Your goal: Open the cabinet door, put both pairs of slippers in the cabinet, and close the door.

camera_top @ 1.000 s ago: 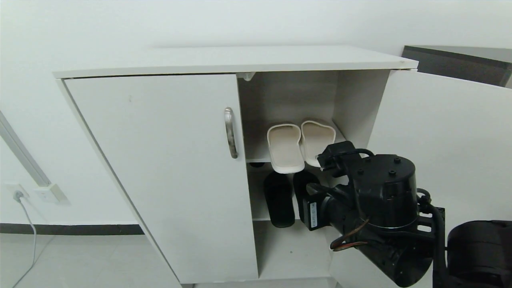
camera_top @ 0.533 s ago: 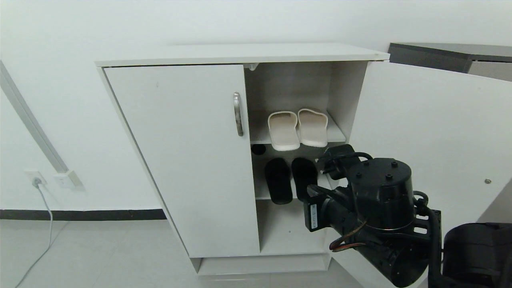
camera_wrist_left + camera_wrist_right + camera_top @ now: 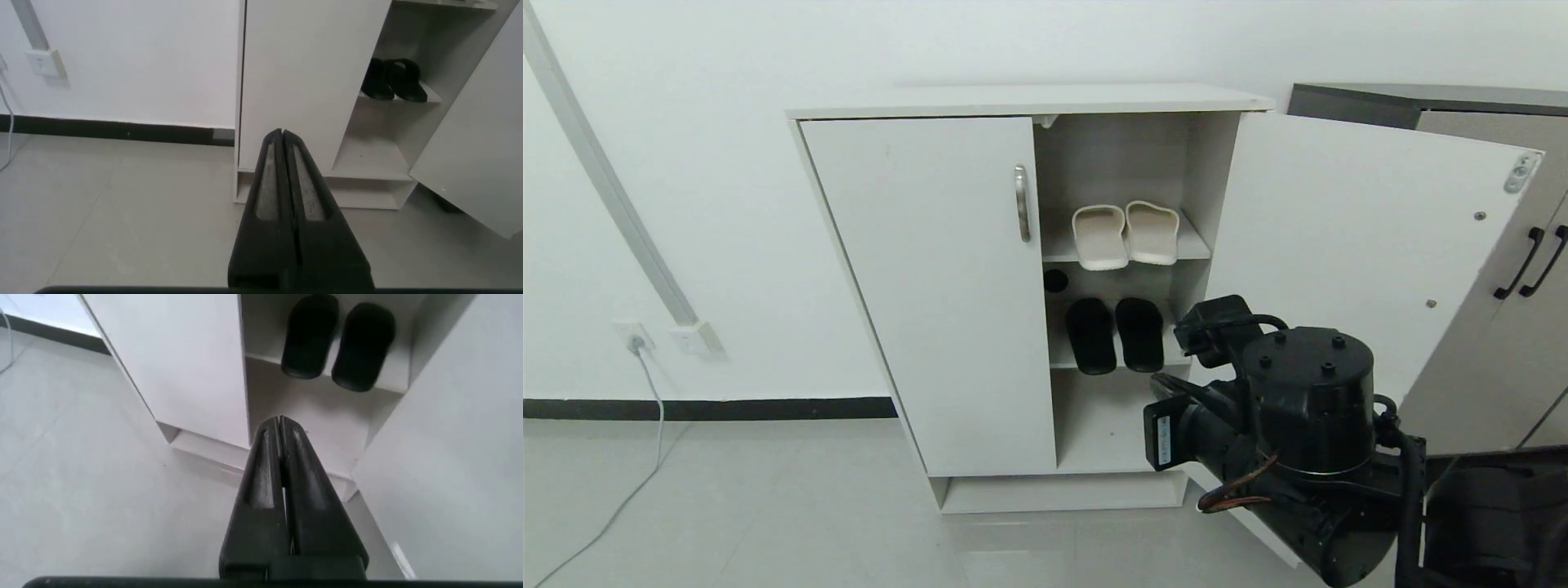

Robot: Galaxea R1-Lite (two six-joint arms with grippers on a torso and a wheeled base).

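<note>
Black slippers (image 3: 1092, 336) lie front-to-back in the cabinet (image 3: 1029, 99); left hand (image 3: 282, 137) and right hand (image 3: 280, 425) closed, empty.

The white flat-fronted cabinet (image 3: 931, 286) looks like smooth matt laminate board; its slim curved door handle (image 3: 1021, 215) is brushed silver metal; the cream moulded slippers (image 3: 1125, 235) look smooth; the black slippers (image 3: 1115, 335) matt; the pale grey floor tiles (image 3: 768, 506) faintly glossy.

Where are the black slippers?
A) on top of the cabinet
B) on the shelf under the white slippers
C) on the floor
B: the black slippers lie on a shelf inside the cabinet, one level below the white slippers.
</note>
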